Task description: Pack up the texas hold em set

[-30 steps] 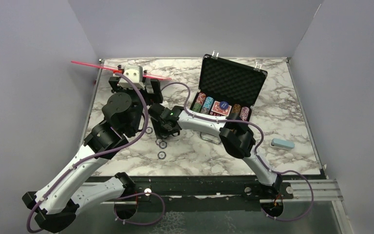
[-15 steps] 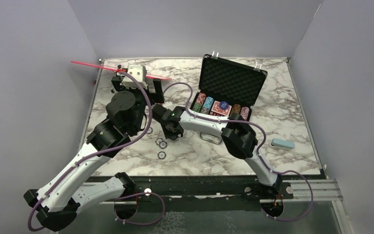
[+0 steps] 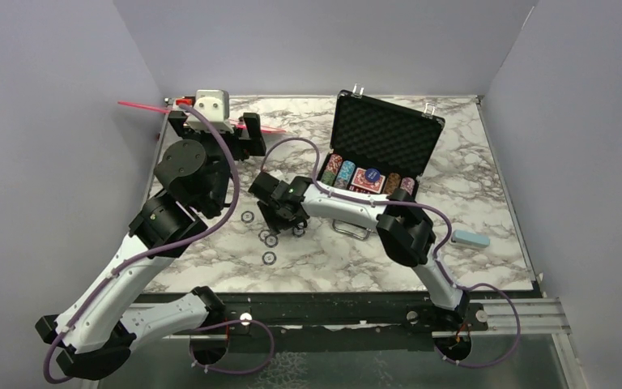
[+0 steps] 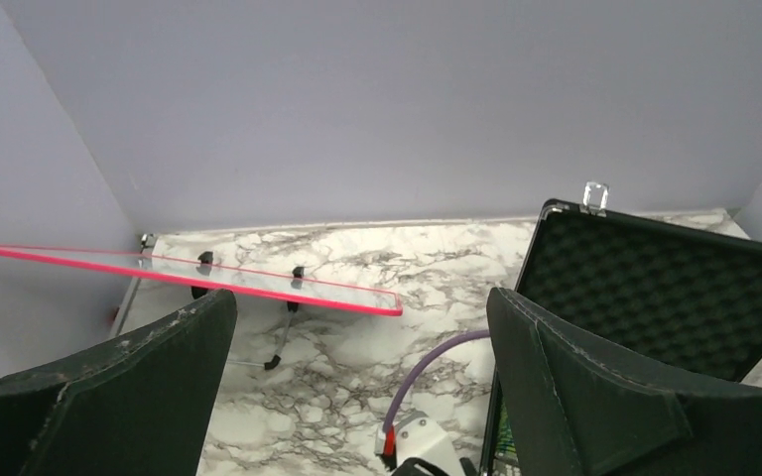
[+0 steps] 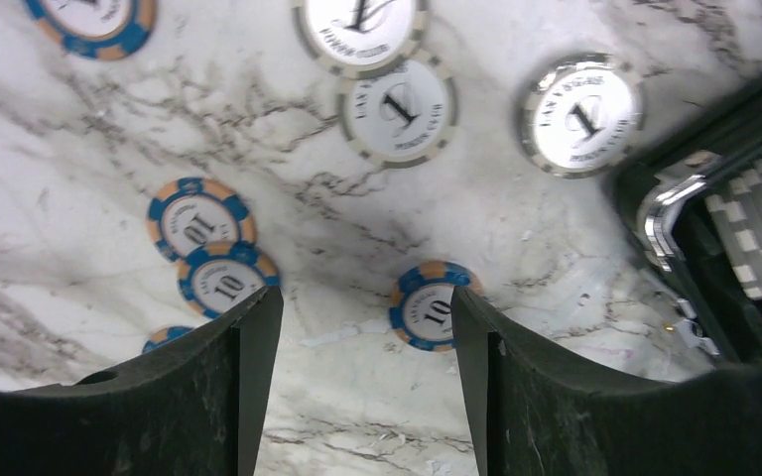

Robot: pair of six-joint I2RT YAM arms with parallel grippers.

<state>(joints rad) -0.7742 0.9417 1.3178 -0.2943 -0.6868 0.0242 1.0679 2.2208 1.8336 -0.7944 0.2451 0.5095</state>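
Blue-and-orange chip (image 5: 435, 304) lies flat on the desk (image 5: 357, 198), lower centre of the right wrist view, within the right claw's (image 5: 362, 302) spread, empty gap, toward frame right. Left claw (image 4: 359, 297), spread wide and empty, hangs well apart. Open briefcase (image 3: 385, 138) stands upper centre-right of the overhead view.

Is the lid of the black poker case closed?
No, the black briefcase stands open, its foam-lined lid upright and the rows of poker chips showing inside.
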